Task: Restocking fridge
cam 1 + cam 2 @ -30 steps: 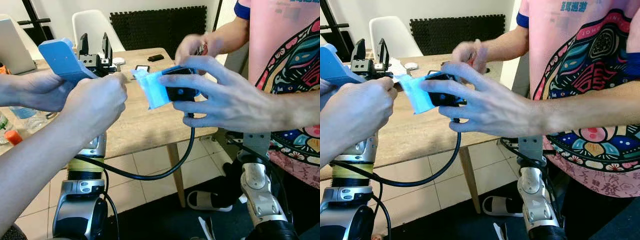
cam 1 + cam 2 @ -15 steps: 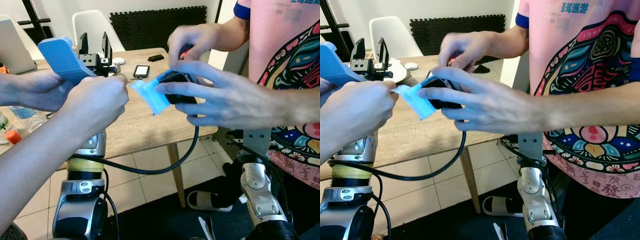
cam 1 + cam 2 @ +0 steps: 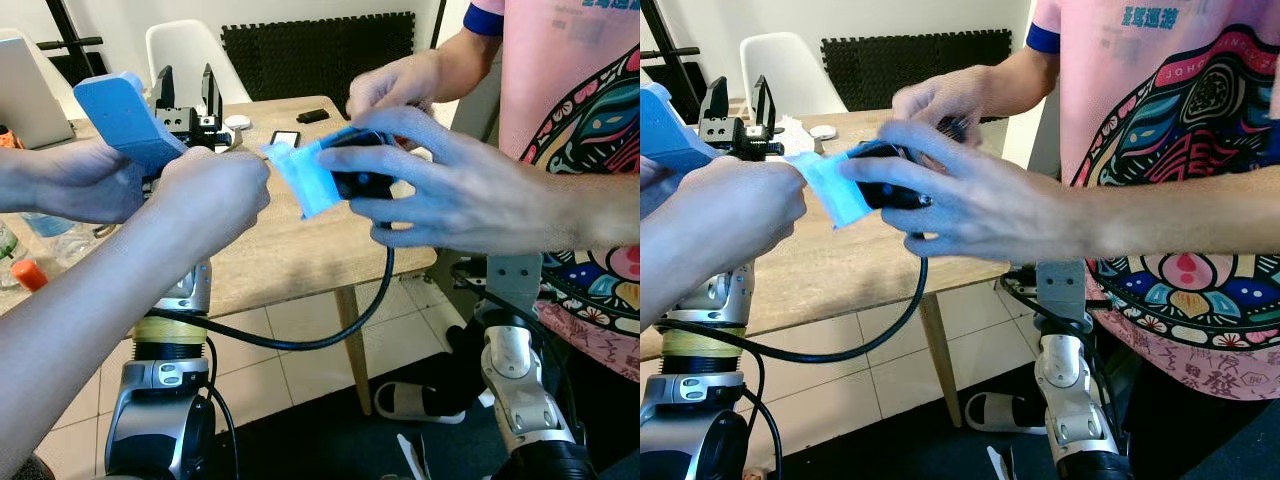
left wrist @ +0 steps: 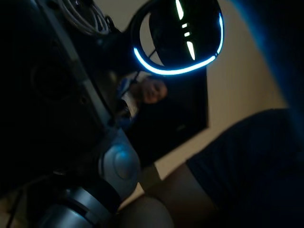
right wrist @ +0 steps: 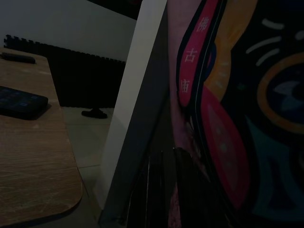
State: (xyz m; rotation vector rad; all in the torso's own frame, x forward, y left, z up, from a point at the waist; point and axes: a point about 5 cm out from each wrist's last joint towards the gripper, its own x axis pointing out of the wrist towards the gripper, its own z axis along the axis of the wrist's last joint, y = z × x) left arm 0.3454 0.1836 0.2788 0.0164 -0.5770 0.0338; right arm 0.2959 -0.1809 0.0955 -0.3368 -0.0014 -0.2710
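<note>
Left gripper (image 3: 186, 88): raised above the wooden counter (image 3: 290, 250), its two black fingers (image 3: 166, 86) upright and parted with nothing between them; base hidden behind a person's hand (image 3: 212, 195).
Right gripper: right arm (image 3: 515, 385) hangs low beside the counter leg; its end is hidden behind a person's forearm, so whether the fingers are apart or together cannot be told. The right wrist view is dark, showing the counter edge and a printed pink shirt (image 5: 223, 109).
Blue block (image 3: 120, 112): held beside the left gripper by another hand (image 3: 85, 182), partly covered.
Light blue cloth (image 3: 305, 178): held by a hand (image 3: 450, 190) of a person in the pink shirt (image 3: 575, 110).
Black device (image 3: 362, 182): gripped in that same hand, mostly hidden by its fingers; a black cable (image 3: 330, 335) loops down from it.
Counter items: a phone (image 3: 284, 138), a small dark object (image 3: 312, 115), a white disc (image 3: 238, 121).
Plastic bottle (image 3: 50, 235): lying at the counter's left edge, orange cap (image 3: 27, 274) near it; both partly hidden by the forearm.
Behind: white chair (image 3: 185, 55), black foam panel (image 3: 320, 45).
Fridge and stock: cannot be made out.
</note>
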